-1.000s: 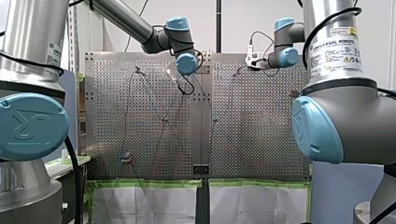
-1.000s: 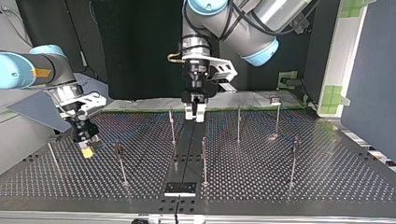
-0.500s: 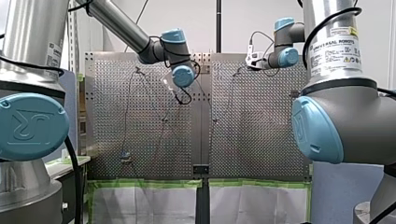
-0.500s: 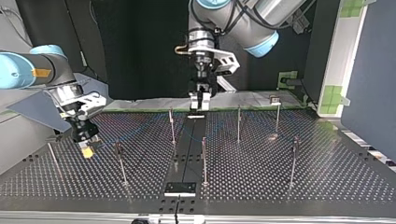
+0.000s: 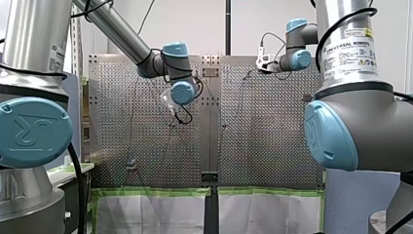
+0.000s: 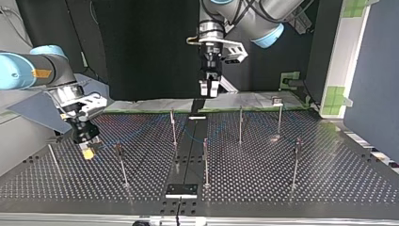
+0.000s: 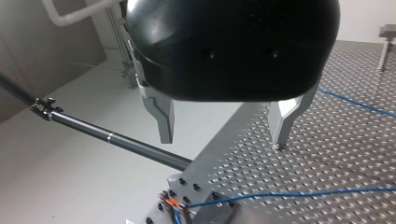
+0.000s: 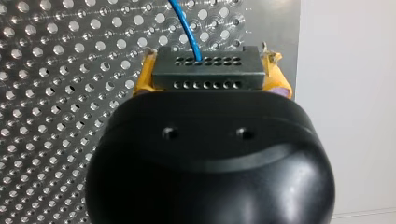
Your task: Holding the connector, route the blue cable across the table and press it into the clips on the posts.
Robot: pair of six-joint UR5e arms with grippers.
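- Fingers of my right gripper [image 8: 210,70]: yellow pads clamped on connector [image 8: 208,79]; blue cable [image 8: 187,28] exits the connector's far face over the perforated table [image 8: 56,93].
- Left gripper [image 7: 224,123]: metal fingers apart, nothing between; hangs above the table's far edge in the top view, cable lying on the plate below.
- Posts [image 6: 173,127] upright mid-table.

Our right gripper [image 8: 211,77] clamps the dark, hole-dotted connector [image 8: 205,63]; the thin blue cable [image 8: 187,28] leaves its far face, curving ahead
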